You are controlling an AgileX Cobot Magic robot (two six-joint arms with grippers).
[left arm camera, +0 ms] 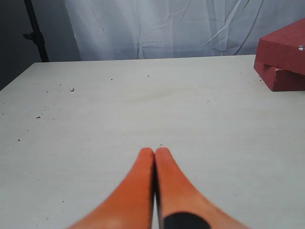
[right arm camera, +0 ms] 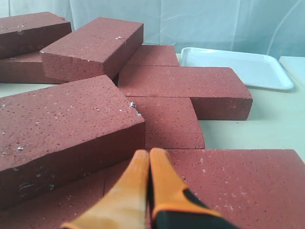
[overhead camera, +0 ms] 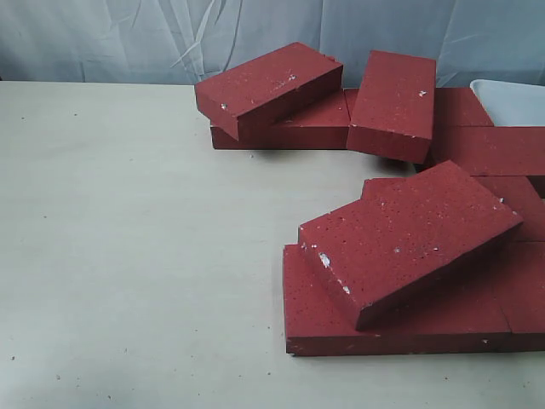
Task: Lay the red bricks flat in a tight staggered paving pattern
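Right gripper (right arm camera: 149, 153): fingers pressed together, nothing held, with the tips high over the near flat brick (right arm camera: 248, 181).
Left gripper (left arm camera: 155, 151): fingers also pressed together and empty, above the bare table (left arm camera: 95, 124). The only bricks in its view are well apart from it, at the frame edge.
Nearer arm: the right, clearly.
Deciding relation: the near tilted brick (overhead camera: 409, 239) lies below and ahead of the right fingertips, with its side face toward them.
Near tilted brick, attitude: askew on the flat layer with one side propped up, so not flat.
Near tilted brick, long axis: in the exterior view it runs diagonally from near left to far right — out of line with the flat bricks beneath, which run along the table's front edge.
Judgement: this brick needs turning into line and lowering. The shut fingers suit a push, not a grasp.
Middle row (overhead camera: 494, 149): flat, long axis left to right, apparently offset against its neighbours.
Far tilted brick (overhead camera: 268, 85): leans on a far flat brick (overhead camera: 289, 132), long axis diagonal.
Second far tilted brick (overhead camera: 393, 104): raised, long axis running away from the camera.
White tray (overhead camera: 511, 100): far right, just beside the bricks.
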